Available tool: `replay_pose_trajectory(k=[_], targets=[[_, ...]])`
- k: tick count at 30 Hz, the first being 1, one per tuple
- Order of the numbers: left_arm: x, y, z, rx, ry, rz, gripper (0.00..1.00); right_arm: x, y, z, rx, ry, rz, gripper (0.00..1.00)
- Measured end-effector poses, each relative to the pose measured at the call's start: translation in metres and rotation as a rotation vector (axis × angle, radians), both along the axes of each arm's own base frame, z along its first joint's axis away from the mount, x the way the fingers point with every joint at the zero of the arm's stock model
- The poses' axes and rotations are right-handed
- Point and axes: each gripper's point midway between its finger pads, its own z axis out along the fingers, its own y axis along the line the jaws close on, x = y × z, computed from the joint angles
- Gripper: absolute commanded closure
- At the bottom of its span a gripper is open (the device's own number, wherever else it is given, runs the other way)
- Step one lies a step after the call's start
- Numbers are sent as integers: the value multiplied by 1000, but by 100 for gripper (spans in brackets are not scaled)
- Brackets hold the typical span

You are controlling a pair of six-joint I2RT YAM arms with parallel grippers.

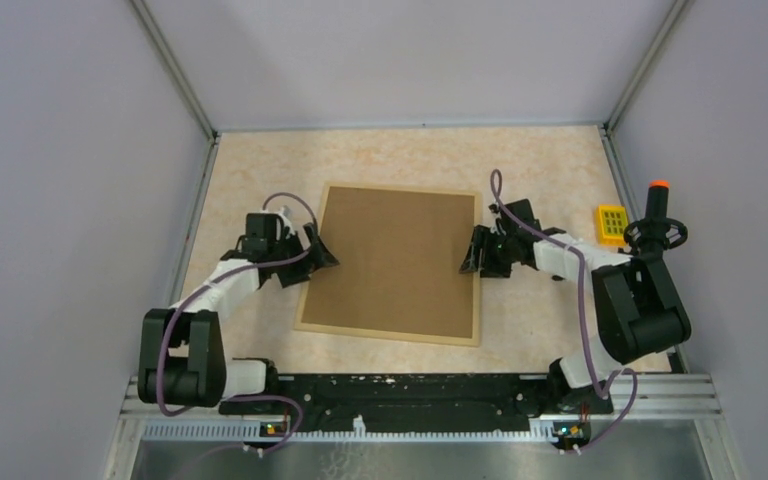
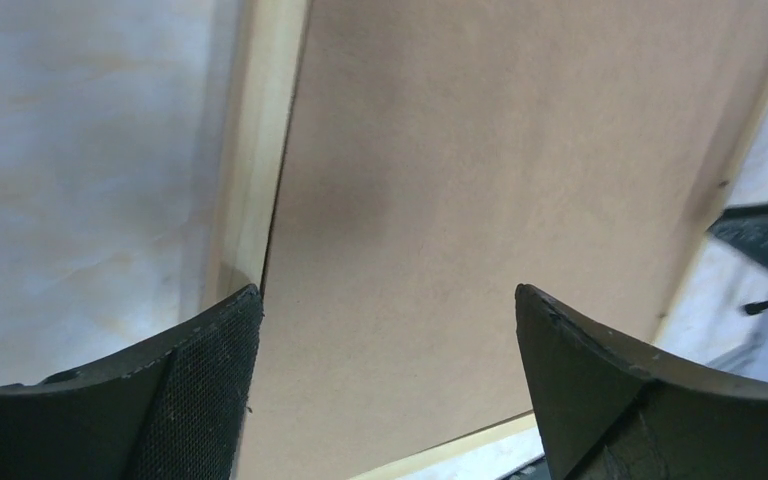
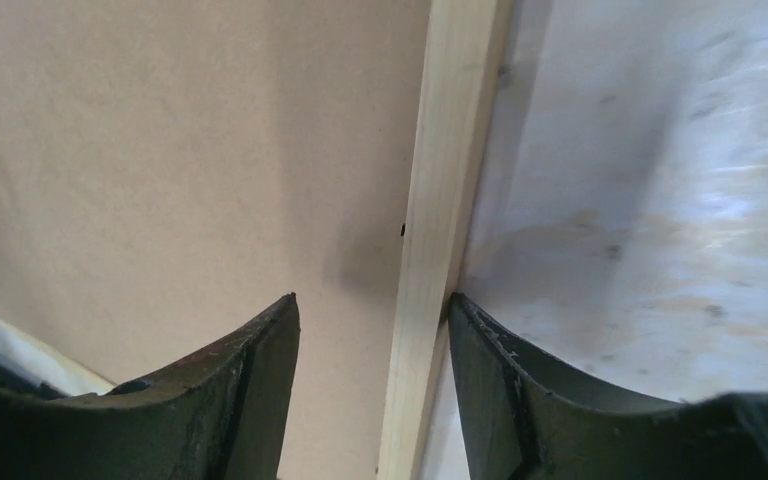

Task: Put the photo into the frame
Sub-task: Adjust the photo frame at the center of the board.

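Observation:
The frame (image 1: 390, 336) of light wood lies flat in the middle of the table, and a plain brown backing board (image 1: 400, 260) fills it. The photo is hidden. My left gripper (image 1: 322, 252) is at the frame's left edge, jaws wide open. In the left wrist view it (image 2: 388, 295) hovers over the board (image 2: 480, 180), one finger beside the left rail (image 2: 255, 150). My right gripper (image 1: 468, 257) is at the frame's right edge. In the right wrist view it (image 3: 372, 296) stands open astride the right rail (image 3: 445, 180), the outer finger against the rail and the inner one above the board (image 3: 190, 150).
A small yellow block (image 1: 612, 223) and a black stand with an orange tip (image 1: 657, 215) sit on the marbled table (image 1: 260, 170) at the right. Grey enclosure walls close in the left, back and right sides. The right arm's fingers (image 2: 765, 240) show at the far side in the left wrist view.

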Motion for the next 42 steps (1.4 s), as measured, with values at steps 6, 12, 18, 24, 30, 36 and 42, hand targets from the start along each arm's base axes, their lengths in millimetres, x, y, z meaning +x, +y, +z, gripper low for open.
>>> replay_pose_trajectory(k=[6,12,18,24,30,36,42], targets=[[-11,-56,1,51,-64,-164,1,26,-43,-1,-141,-54,-107,43],[-29,-75,20,81,-13,-250,3,27,-62,-3,-203,-56,-107,43],[-24,-74,52,81,-79,-249,9,27,-62,-3,-204,-61,-91,43],[-44,-73,34,101,11,-237,9,27,-61,-3,-203,-61,-84,43],[-67,-71,18,136,94,-219,9,27,-61,-3,-202,-61,-82,43],[-84,-72,3,140,154,-216,7,27,-61,-4,-200,-60,-81,43],[-89,-75,-6,146,200,-224,7,27,-56,-3,-177,-57,-68,44]])
